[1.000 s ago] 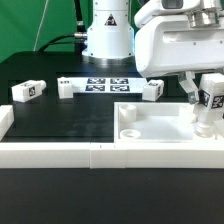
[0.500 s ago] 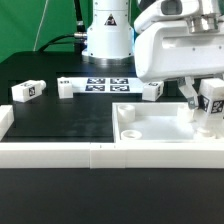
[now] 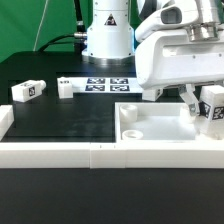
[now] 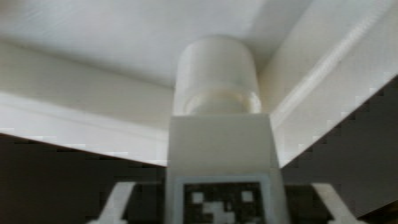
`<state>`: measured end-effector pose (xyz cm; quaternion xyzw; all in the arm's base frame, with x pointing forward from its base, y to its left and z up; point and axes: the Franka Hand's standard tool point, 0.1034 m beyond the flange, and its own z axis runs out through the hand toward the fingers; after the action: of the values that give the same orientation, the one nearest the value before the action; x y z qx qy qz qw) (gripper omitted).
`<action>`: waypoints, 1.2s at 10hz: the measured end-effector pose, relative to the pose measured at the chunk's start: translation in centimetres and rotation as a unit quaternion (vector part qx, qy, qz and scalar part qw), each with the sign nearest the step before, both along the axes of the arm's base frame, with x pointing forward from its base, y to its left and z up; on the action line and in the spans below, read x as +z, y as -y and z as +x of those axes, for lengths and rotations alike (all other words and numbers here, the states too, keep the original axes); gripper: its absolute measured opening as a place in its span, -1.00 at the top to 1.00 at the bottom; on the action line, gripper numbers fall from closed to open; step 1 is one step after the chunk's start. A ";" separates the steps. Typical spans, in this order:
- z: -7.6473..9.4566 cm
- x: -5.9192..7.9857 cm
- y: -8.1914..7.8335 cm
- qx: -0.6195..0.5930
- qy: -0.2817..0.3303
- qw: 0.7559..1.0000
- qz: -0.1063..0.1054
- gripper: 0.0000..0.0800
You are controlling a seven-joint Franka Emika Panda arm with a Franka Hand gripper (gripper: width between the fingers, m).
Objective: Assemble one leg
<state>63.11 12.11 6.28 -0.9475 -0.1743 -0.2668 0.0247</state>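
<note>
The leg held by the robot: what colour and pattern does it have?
The leg is white, with a black-and-white square tag; clearest in the wrist view.

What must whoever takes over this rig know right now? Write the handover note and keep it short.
Hand: shut on the leg.
Leg: held roughly upright at the tabletop corner on the exterior view's right. In the wrist view its round end points into that corner. Whether it is seated cannot be told.
Three spare legs lie loose on the table near the marker board.
Done: leg grasped and placed at the corner.
Left: let go, then probably grip it again and fasten it into the corner.
</note>
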 end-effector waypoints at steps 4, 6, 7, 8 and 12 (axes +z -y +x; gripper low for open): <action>0.0 0.0 0.0 0.000 0.000 1.000 0.000 -0.57; 0.0 0.0 0.0 0.000 0.000 1.000 0.000 -0.61; 0.0 0.0 0.0 0.000 0.000 1.000 0.000 -0.62; 0.0 0.1 0.0 0.000 0.000 1.000 0.000 -0.62; 0.3 3.1 0.0 0.003 -0.017 1.000 -0.005 -0.62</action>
<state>63.43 12.08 9.40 -0.9515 -0.1778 -0.2501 0.0237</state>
